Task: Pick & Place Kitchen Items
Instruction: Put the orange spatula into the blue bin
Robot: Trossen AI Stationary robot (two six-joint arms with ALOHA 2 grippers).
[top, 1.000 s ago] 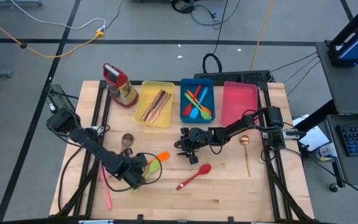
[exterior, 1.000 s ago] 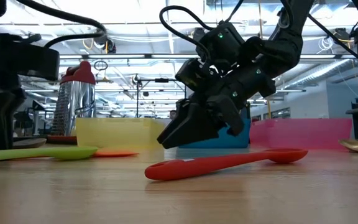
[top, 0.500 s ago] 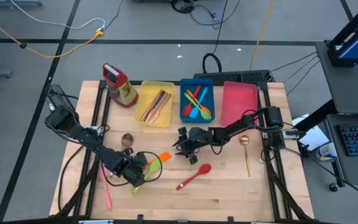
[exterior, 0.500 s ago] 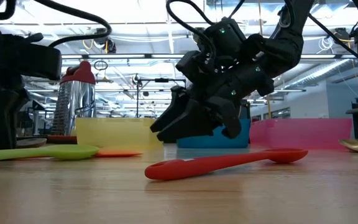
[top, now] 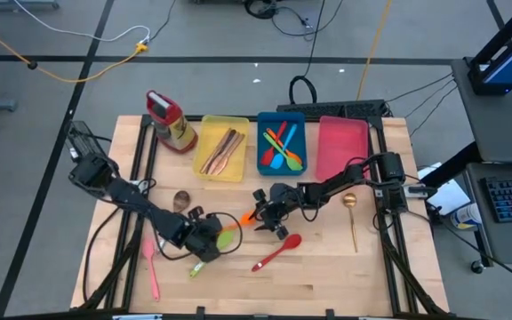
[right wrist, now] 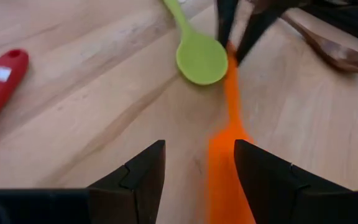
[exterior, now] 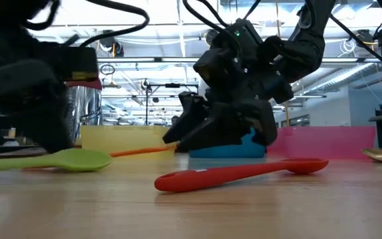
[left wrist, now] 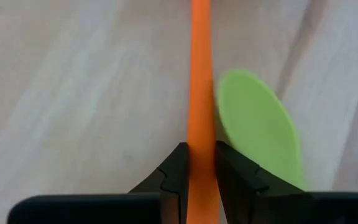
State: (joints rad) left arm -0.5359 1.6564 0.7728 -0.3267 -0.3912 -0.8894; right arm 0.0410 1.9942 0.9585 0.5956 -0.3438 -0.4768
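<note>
Orange spatula (left wrist: 201, 93) now clenched in left hand (left wrist: 199, 167), nearer the spread right hand (right wrist: 197, 163) than before

Three trays (top: 281, 142) side by side behind the arms, bottle (top: 171, 121) left of them, spoon (exterior: 241, 174) perhaps nearest front.

Even bright overhead light in high view, soft short shadows on table (top: 327, 267). Low view backlit by ceiling strip lights, left gripper (exterior: 45, 113) smeared with motion blur, near tabletop soft. Left wrist view softly focused, orange utensil (left wrist: 201, 93) blurred. Right wrist view: same utensil streaked, fingers (right wrist: 138, 180) dark, unlit.
</note>
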